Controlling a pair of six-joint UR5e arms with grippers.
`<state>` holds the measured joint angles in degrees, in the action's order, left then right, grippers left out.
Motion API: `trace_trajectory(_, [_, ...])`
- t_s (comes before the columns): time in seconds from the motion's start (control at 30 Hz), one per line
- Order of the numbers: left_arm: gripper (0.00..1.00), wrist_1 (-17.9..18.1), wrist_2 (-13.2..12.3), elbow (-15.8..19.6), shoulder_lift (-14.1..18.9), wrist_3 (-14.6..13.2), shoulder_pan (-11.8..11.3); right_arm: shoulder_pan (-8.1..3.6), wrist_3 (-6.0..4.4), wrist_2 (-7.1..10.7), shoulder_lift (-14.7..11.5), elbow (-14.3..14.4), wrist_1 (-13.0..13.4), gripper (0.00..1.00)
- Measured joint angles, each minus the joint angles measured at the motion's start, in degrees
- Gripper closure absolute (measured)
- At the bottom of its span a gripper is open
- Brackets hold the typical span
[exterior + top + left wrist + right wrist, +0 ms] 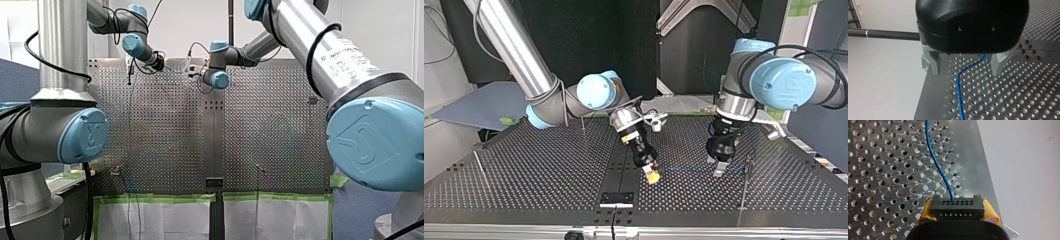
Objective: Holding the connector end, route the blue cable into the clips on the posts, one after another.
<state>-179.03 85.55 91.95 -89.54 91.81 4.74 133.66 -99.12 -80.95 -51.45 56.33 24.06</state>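
The blue cable (694, 170) lies low over the perforated table, running from my right gripper (651, 175) to a thin post (748, 162) at the top view's right. My right gripper (957, 206) has yellow pads (990, 212) and is shut on the cable's black connector (957, 211), from which the blue cable (940, 170) leads away over the holes. My left gripper (717, 167), black with metal fingers (931, 63), hangs over the cable near that post. It is open, and the blue cable (959, 95) passes loosely between its fingers, untouched.
More thin posts stand on the table (539, 170): one (583, 122) behind my right arm, one (478, 162) at the top view's far left, one (614, 212) at the near edge. A dark rod (885, 34) crosses beside my left gripper.
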Motion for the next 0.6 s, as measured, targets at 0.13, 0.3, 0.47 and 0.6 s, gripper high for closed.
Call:
trace_trajectory(0.13, [0.00, 0.1, 0.3, -0.1, -0.6, 0.2, -0.2, 0.30, 0.04, 0.01, -0.1, -0.1, -0.1, 1.00])
trace_trajectory(0.3, [0.00, 0.3, 0.7, -0.6, -2.2, 0.1, -0.3, 0.50, 0.05, 0.01, -0.1, -0.1, -0.5, 1.00])
trace_trajectory(0.47, [0.00, 1.6, 2.0, -1.9, -2.9, 0.5, -0.4, 0.54, 0.05, 0.01, -0.1, -0.1, -0.8, 1.00])
trace_trajectory(0.6, [0.00, 2.4, 2.6, -2.5, -3.2, 1.3, -0.5, 0.56, 0.01, -0.01, -0.1, -0.1, -0.8, 1.00])
